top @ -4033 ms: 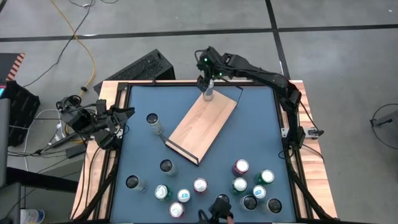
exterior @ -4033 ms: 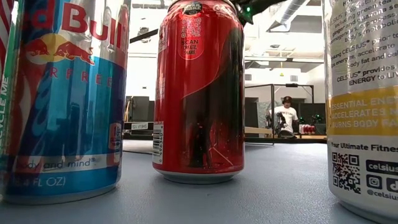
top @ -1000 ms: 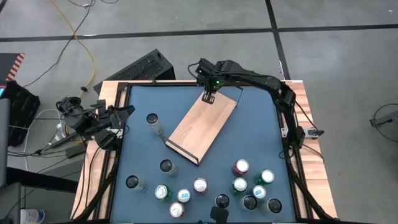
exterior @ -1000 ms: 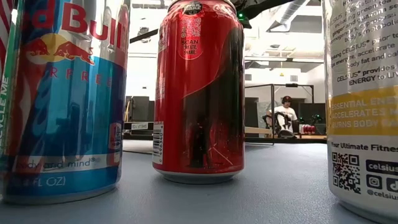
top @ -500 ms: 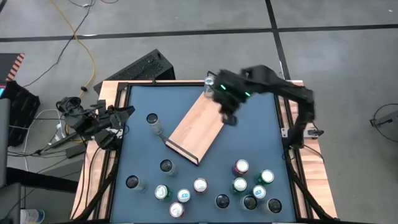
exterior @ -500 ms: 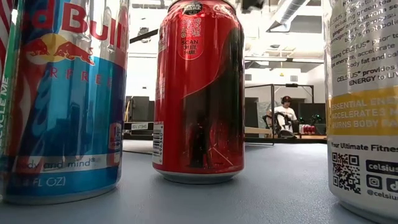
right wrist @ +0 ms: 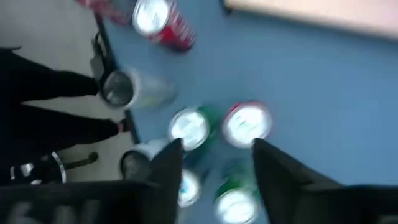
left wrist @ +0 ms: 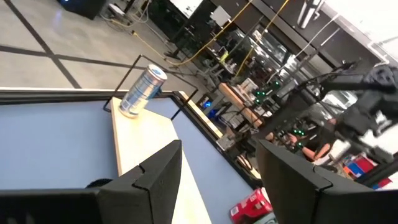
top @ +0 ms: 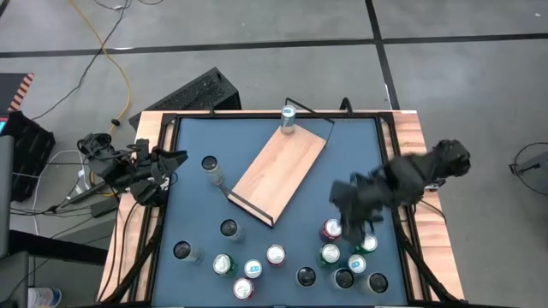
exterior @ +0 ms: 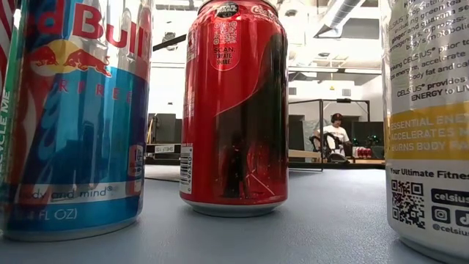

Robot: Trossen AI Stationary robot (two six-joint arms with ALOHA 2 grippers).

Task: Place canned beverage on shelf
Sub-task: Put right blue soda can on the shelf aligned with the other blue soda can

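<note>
Cans and a shelf on the table

One can point(top: 288, 119) stands on the shelf's point(top: 278, 175) far end; many cans point(top: 330, 255) sit near the front.

Grey concrete floor point(top: 257, 43), yellow cable point(top: 120, 77)

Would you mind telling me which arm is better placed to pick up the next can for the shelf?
The right. Its gripper, fingers open, hangs over the cluster of cans, while the left gripper waits at the table's left edge.
</note>
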